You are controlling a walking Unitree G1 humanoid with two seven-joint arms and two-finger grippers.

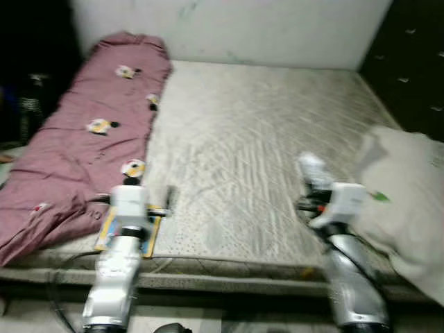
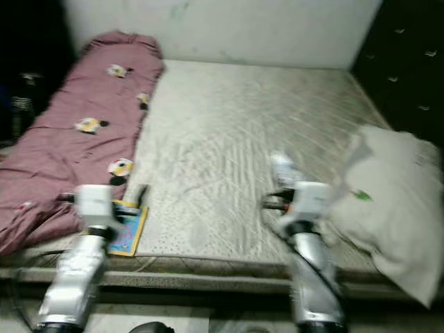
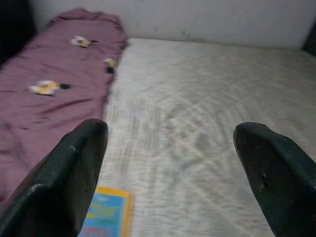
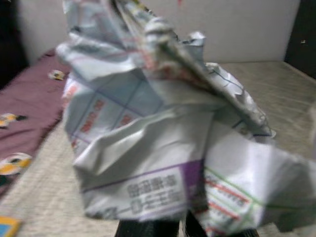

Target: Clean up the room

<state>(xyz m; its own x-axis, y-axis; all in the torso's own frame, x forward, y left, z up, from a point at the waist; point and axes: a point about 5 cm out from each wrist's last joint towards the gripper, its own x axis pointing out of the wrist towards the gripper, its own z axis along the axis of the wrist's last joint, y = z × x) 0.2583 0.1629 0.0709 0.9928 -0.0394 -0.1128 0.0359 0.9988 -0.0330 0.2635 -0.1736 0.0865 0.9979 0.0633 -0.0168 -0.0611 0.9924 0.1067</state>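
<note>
While both arms reach over mattress [image 1: 263, 139], right gripper [image 4: 182, 224] fingers clamped on crumpled paper [image 4: 168, 133]; left gripper [image 3: 173, 168] fingers apart above mattress, booklet [image 2: 129, 229] at mattress edge.

A mattress [image 1: 257, 139] lies before the robot, its far edge against a wall [image 1: 277, 28]. A quilt [image 1: 83, 146] runs along the mattress's left side, from the wall to the near edge. A booklet [image 2: 128, 229] lies on the near edge just beside the quilt. A pillow [image 1: 406, 201] rests on the right near corner, overhanging the edge, with the bed's headboard behind it to the right.
</note>
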